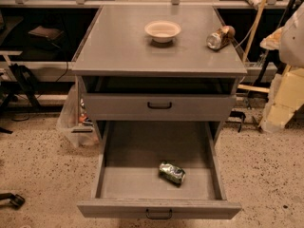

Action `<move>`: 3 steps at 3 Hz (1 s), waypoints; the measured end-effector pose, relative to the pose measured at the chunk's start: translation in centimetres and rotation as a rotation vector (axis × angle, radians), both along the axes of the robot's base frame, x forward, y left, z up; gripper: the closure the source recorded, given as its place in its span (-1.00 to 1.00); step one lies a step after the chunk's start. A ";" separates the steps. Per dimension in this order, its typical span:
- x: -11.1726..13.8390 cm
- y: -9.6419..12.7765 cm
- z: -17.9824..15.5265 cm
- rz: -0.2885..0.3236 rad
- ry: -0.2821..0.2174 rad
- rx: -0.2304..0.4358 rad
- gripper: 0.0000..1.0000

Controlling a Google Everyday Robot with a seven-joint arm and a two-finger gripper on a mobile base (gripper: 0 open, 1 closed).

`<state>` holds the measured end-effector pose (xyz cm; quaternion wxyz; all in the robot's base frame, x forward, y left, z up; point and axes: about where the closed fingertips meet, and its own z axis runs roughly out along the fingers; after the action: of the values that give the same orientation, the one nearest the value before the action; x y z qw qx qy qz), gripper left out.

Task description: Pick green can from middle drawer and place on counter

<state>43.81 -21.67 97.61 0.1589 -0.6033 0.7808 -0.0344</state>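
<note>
The green can (172, 172) lies on its side on the floor of the middle drawer (142, 184), right of centre and near the front. The drawer is pulled fully out, its dark loop handle (159, 214) at the bottom edge of the view. The counter (118, 46) is the grey cabinet's flat top above it. My gripper is in view; it is the pale blurred shape (293, 32) at the right edge, well right of the cabinet.
A cream bowl (162, 30) and a brown-copper can (220, 37) on its side sit on the counter's far half. The upper drawer (159, 105) is shut. A plastic bag (69, 113) is left of the cabinet, my gripper's cream fingers right.
</note>
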 end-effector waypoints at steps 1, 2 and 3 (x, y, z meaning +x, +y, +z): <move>0.0 0.0 0.0 0.000 0.000 0.000 -1.00; 0.7 -0.3 -1.5 0.002 0.026 0.059 -1.00; 3.3 0.9 -7.6 0.053 0.129 0.173 -1.00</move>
<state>47.12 -20.76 90.04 0.1608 -0.6088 0.7731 0.0762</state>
